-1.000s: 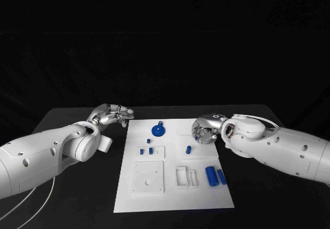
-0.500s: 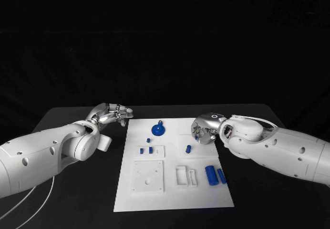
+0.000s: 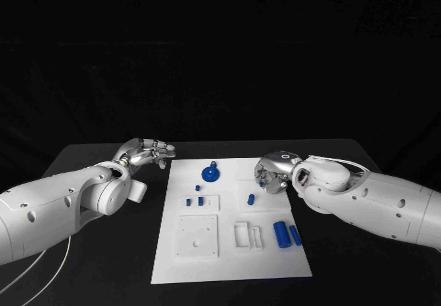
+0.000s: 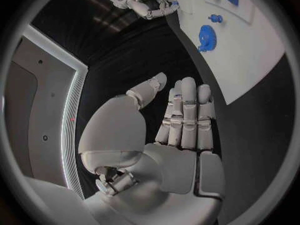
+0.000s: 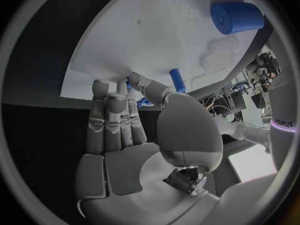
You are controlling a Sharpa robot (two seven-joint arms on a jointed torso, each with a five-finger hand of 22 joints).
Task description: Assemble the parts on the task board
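Note:
The white task board (image 3: 234,255) lies in the middle of the table. On it are a blue gear (image 3: 211,173), small blue pegs (image 3: 195,201), an upright peg (image 3: 250,199), a thick blue cylinder (image 3: 282,233) and a blue bar (image 3: 296,236). My right hand (image 3: 273,173) hovers over the board's far right edge. Its thumb and a finger pinch a small blue part (image 5: 129,85), next to the upright peg (image 5: 177,80). My left hand (image 3: 147,153) hangs off the board's far left corner, fingers (image 4: 187,115) straight and holding nothing. The gear (image 4: 206,35) lies ahead of it.
White raised fixtures stand on the board: a square plate with holes (image 3: 199,236), a small slotted block (image 3: 248,234) and a pad under the pegs (image 3: 211,204). Black table (image 3: 101,255) surrounds the board on both sides.
My right hand has drifted slightly left and toward the near edge of the board. The left hand has barely moved.

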